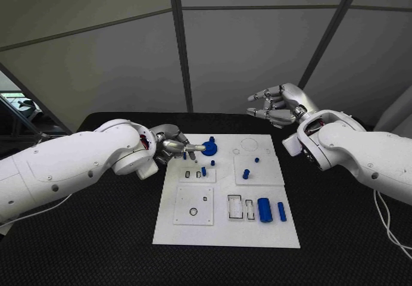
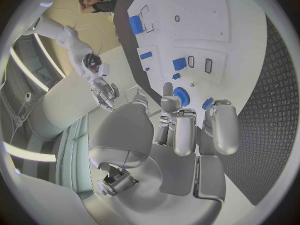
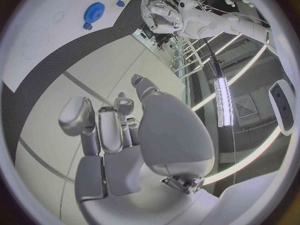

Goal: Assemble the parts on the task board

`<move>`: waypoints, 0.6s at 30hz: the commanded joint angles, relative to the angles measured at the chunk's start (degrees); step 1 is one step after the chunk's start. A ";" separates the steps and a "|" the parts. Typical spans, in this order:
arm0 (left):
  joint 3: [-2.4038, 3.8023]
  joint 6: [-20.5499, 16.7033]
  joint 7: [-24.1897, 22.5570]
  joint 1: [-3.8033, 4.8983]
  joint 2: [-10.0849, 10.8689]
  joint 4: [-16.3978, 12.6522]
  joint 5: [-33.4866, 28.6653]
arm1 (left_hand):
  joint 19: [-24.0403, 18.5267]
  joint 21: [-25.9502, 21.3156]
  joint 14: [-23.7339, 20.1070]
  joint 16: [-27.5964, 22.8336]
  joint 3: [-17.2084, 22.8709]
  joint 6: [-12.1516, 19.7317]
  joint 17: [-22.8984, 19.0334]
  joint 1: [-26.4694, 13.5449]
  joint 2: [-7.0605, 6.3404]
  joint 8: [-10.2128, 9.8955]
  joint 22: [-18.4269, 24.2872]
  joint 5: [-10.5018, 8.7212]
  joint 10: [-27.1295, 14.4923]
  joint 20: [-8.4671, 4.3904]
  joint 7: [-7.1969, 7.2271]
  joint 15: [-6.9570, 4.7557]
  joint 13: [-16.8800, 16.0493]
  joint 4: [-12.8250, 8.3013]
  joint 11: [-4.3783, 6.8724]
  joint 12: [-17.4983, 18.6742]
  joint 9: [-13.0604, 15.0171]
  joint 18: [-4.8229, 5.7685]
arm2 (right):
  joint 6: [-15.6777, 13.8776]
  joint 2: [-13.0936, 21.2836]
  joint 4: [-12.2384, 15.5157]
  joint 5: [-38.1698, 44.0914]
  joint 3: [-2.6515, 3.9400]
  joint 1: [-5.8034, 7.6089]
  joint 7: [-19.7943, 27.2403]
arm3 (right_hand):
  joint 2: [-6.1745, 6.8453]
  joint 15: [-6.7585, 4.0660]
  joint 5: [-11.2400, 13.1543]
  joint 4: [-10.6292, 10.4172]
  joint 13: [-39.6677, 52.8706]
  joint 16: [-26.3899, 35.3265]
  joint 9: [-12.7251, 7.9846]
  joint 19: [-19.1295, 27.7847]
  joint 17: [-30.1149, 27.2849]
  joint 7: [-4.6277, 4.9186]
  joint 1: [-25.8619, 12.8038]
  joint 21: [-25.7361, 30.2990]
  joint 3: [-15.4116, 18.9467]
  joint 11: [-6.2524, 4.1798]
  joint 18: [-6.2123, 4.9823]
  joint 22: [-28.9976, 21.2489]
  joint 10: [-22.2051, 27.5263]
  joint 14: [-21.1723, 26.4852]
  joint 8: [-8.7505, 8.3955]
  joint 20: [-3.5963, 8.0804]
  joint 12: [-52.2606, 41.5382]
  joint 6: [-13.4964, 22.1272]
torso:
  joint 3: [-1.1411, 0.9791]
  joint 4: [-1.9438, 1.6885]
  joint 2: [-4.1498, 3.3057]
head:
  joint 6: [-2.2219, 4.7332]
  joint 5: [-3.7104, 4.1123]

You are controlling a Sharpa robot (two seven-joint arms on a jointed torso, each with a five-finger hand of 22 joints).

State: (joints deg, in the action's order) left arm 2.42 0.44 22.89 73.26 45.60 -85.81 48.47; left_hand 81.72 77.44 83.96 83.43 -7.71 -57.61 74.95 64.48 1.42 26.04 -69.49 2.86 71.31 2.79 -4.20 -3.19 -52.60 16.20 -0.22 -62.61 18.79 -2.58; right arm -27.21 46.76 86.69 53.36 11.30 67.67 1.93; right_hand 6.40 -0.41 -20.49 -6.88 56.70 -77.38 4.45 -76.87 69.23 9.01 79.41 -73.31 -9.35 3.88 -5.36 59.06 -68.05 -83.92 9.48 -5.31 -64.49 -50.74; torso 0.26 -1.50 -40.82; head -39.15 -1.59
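Head view shows the black mesh-textured counter (image 1: 94, 250) carrying the flat white rectangular task board (image 1: 225, 229) at its middle, long side running away from the robot. Across the board lie raised white square plates with small slots and holes, and the small blue plastic parts are scattered over them. The left hand (image 1: 174, 145), silver and many-fingered, sits over the board's far left corner with its fingers (image 1: 190, 146) curled in toward a round blue toothed gear (image 1: 209, 149) that lies just beside the fingertips; from the left wrist view the same gear (image 2: 181, 95) sits just past the fingers (image 2: 185, 130), and whether they touch it I cannot tell, nor whether anything is pinched between them. The right hand (image 1: 276, 105) is raised beyond the board's far right corner, well apart from every part, fingers (image 1: 262, 95) loosely bent and spread with nothing in them; the right wrist view shows this hand (image 3: 119, 135) empty too. Near the board's near right edge lies a thick blue cylinder (image 1: 264, 210) with a slimmer blue pin (image 1: 281, 211) just beside it. Smaller blue pegs (image 1: 246, 174) stand or lie around the board's middle, between the gear and the cylinder.
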 commanded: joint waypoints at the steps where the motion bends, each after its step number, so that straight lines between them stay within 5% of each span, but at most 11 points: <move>1: -0.99 4.54 5.87 1.15 -1.64 1.45 7.78 | 0.19 0.63 3.30 -0.01 -1.48 1.13 5.84 -0.07 0.95 1.31 -0.87 -0.04 -0.45 -0.08 -0.08 -0.22 -1.78 0.19 -0.01 -1.57 1.44 -1.23 | 0.47 -0.37 -0.62 -2.60 0.07 0.23 1.09 | 0.04 -0.42 -0.41 0.20 -0.14 0.18 -0.09 0.23 -0.06 0.04 0.21 0.30 -0.11 -0.09 -0.55 -0.07 0.17 -1.44 0.26 0.15 0.25 -0.31 | -0.21 -0.06 0.30 | -0.34 -0.09; 8: -3.29 6.52 6.91 2.65 -5.30 4.32 9.95 | 0.05 1.28 3.32 -0.08 -3.04 2.39 5.96 0.43 1.84 2.97 -1.86 -0.13 -1.20 -0.03 -0.09 -0.19 -2.93 0.10 0.01 -2.46 3.44 -1.14 | 0.67 -0.91 -1.36 -2.68 0.08 0.34 0.71 | 0.02 -0.45 -0.90 0.24 -0.23 0.29 -0.11 0.14 -0.11 0.03 0.22 0.40 -0.19 -0.11 -0.55 -0.12 0.14 -1.48 0.35 0.18 0.31 -0.30 | -0.06 0.00 0.00 | -0.30 -0.12; 18: -4.02 8.61 7.22 3.06 -8.26 6.80 10.66 | 0.58 2.20 3.34 -0.08 -3.29 2.62 6.04 1.00 2.27 3.50 -3.34 -0.12 -0.97 -0.03 -0.03 -0.21 -3.66 -0.10 0.05 -3.00 4.13 -0.89 | 0.36 -1.51 -1.87 -2.67 0.08 0.37 0.49 | 0.09 -0.46 -1.61 0.28 -0.56 0.46 -0.19 0.08 -0.19 0.06 0.19 0.63 -0.27 -0.10 -0.57 -0.36 0.32 -1.53 0.34 0.22 0.57 -0.04 | 0.03 -0.10 -0.10 | -0.76 -0.19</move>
State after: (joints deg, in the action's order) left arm -1.61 6.65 29.23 76.18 37.55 -79.23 57.59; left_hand 81.91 79.34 83.95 83.43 -10.67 -55.47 74.94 65.31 3.18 29.35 -72.78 2.85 70.64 2.58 -4.30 -3.18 -56.21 16.03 -0.23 -65.35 22.87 -4.73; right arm -26.93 45.34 84.86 51.12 11.32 67.92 2.12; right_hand 6.40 -0.41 -21.80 -6.74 56.23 -77.09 4.32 -76.87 69.11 9.01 79.40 -72.92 -9.49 3.89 -5.35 58.76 -68.06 -83.93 9.54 -5.31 -64.04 -50.74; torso 0.27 -1.54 -40.90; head -39.76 -1.81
